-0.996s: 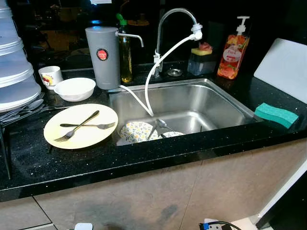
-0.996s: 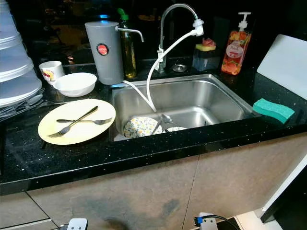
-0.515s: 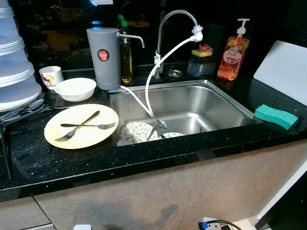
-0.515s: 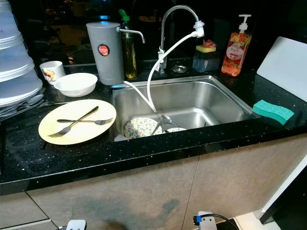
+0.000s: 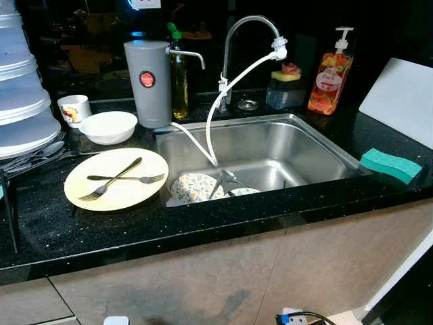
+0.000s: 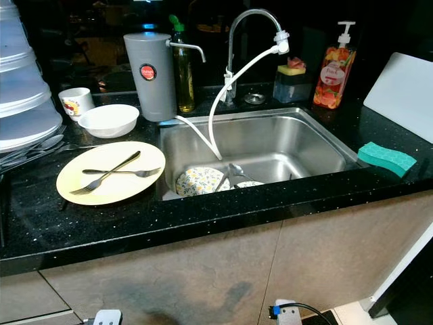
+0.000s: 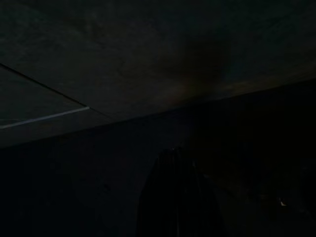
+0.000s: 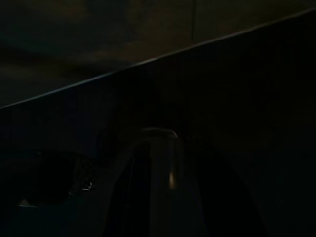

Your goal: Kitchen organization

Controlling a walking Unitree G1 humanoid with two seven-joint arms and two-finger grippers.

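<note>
A pale yellow plate [image 5: 116,193] lies on the black counter, left of the steel sink [image 5: 270,145], with two crossed forks [image 5: 111,179] on it. Behind the plate sit a white bowl [image 5: 107,126] and a small printed cup [image 5: 73,109]. In the sink's near left corner lie a flower-patterned dish [image 5: 191,186] and a metal spoon [image 5: 226,177]. Both arms hang idle in the dark. The left gripper [image 7: 173,197] and the right gripper [image 8: 153,187] are only dim shapes in their wrist views.
A rack of stacked white dishes [image 5: 24,101] with cutlery stands at far left. A grey water filter [image 5: 148,82], an oil bottle [image 5: 178,74], the faucet [image 5: 247,34] with its white hose and a soap bottle [image 5: 323,81] line the back. A green sponge [image 5: 390,164] and a white board [image 5: 402,98] sit at right.
The head camera has shifted slightly, so the whole scene sits a little to the right. Nothing on the counter or in the sink has moved.
</note>
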